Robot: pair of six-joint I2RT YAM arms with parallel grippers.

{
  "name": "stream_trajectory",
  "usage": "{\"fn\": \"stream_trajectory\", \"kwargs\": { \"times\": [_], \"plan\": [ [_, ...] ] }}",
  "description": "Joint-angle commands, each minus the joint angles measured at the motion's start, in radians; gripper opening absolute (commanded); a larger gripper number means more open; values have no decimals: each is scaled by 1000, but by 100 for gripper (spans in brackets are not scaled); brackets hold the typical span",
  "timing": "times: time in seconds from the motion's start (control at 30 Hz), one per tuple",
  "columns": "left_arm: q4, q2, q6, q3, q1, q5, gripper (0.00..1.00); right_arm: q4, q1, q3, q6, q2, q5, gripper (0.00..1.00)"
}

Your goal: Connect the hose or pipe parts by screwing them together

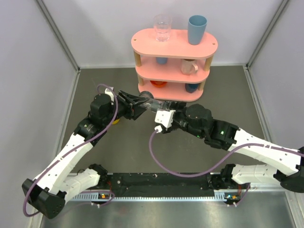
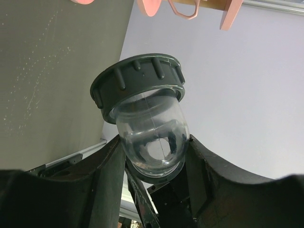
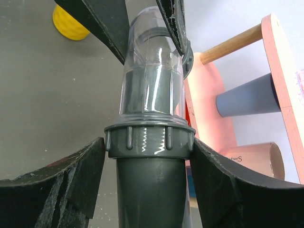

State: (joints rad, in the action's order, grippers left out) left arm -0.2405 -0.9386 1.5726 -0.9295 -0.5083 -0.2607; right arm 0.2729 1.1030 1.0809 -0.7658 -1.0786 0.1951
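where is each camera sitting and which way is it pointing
Top external: above and behind the robot, looking down at the table; both arms show.
Left wrist: looking along the left pincer at the clear tube it clamps.
Right wrist: looking along the right pincer, whose fingers flank the ribbed nut.
Shared: both wrist views show the clear tube and that nut.

Grey table (image 1: 118,152): pink shelf (image 1: 178,39), yellow cup (image 3: 69,21)

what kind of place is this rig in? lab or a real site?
Most likely a lab test cell: plain grey panel walls on metal framing, a bare grey table, and a pink shelf of cups as props.
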Motion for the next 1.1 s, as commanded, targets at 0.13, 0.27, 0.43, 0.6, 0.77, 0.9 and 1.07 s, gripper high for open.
{"fn": "stream_trajectory", "kwargs": {
  "times": [0.13,0.27,0.43,0.6,0.77,0.9,1.07],
  "plan": [
    [95,23,41,-77,-33,-17,0,-37,-5,66,48,-53,-5,68],
    [89,27,44,-80,-45,-9,0,-37,-5,74,57,-73,-3,41],
    [89,44,40,-68,-49,-9,0,-37,-11,86,95,-73,-16,10],
    [95,52,-15,-54,-49,-11,0,-24,-29,108,181,-81,-74,0],
    [230,55,-79,20,-50,-51,0,15,-80,137,302,-80,-181,0],
    [343,66,-92,81,-52,-74,0,32,-121,137,355,-75,-269,0],
    [356,73,-155,93,-55,-81,0,46,-152,126,402,-69,-342,0]
  ]
}}
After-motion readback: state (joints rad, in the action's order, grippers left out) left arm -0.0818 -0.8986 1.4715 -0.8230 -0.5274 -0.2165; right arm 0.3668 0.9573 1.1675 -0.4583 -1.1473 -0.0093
